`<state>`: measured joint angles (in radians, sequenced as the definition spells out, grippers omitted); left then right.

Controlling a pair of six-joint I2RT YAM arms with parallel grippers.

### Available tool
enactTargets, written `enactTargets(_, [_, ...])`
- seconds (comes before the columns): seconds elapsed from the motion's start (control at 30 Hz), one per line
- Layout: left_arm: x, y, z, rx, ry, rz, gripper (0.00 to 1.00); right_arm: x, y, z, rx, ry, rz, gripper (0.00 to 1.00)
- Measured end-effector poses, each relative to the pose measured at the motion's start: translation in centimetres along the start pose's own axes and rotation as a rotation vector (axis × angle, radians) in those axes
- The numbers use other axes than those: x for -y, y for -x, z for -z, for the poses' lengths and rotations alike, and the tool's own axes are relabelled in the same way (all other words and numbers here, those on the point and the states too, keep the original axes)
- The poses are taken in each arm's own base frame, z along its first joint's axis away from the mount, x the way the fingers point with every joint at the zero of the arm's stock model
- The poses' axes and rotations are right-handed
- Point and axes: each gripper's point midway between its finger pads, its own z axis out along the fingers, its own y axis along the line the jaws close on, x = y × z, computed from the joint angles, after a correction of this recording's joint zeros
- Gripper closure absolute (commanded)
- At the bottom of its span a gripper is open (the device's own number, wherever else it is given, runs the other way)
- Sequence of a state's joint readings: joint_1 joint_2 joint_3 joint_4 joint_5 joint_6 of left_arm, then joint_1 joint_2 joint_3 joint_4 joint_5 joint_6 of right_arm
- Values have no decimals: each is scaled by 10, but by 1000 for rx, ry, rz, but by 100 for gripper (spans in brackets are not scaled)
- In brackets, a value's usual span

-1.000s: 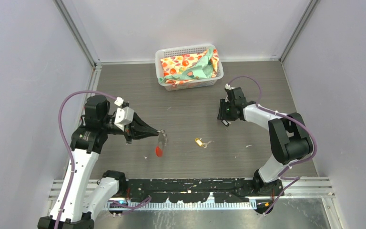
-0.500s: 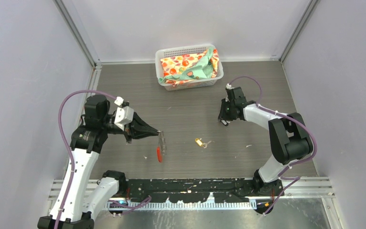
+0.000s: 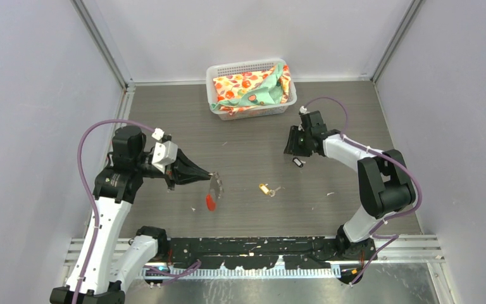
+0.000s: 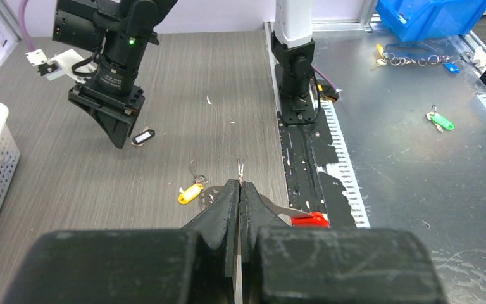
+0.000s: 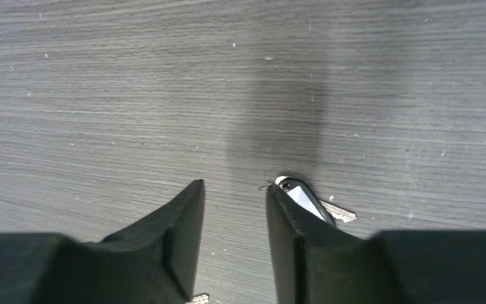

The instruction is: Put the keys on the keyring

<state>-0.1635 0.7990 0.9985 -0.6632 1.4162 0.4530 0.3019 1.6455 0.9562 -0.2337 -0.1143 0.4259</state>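
Note:
My left gripper (image 3: 212, 175) is shut on the silver keyring (image 3: 216, 185), whose red tag (image 3: 210, 201) hangs below it, well above the table. In the left wrist view the ring's thin edge (image 4: 240, 170) sticks out past the gripper (image 4: 239, 183), with the red tag (image 4: 310, 219) to the right. The brass-yellow key (image 3: 266, 189) lies mid-table. The black-headed key (image 3: 298, 162) lies flat just below my right gripper (image 3: 289, 152). In the right wrist view that gripper (image 5: 234, 187) is open and empty; the black key (image 5: 307, 197) lies outside its right finger, touching or nearly so.
A white basket (image 3: 215, 71) with patterned cloth stands at the back centre. Small white scraps dot the table. In the left wrist view, the metal apron beyond the table's near edge holds a blue bin (image 4: 430, 16) and loose tagged keys (image 4: 443, 121).
My right gripper has shifted back and to the left, uncovering the black key on the table. The red tag under my left gripper has swung slightly.

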Motion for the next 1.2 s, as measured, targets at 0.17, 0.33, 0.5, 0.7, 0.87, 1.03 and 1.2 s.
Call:
enactTargets(0.17, [0,0,0,0,0,0,100,3,10,10,-16,-36,81,39])
enactTargets(0.33, [0,0,0,0,-1,0,100,3,18,22,-50,-61,160,44])
enactTargets(0.5, [0,0,0,0,-1,0,100,5,13,21,-128,-83,227,44])
enactTargets(0.7, [0,0,0,1,-1,0,100,12,-14,18,-272,-90,308,39])
enactTargets(0.87, [0,6,0,3,1,-14,100,13,-22,15,-328,-89,386,39])
enactTargets(1.03, [0,9,1,3,3,-23,100,17,-24,8,-348,-106,439,44])
enactTargets(1.2, [-1,9,1,2,6,-25,100,25,-28,-5,-365,-131,451,53])
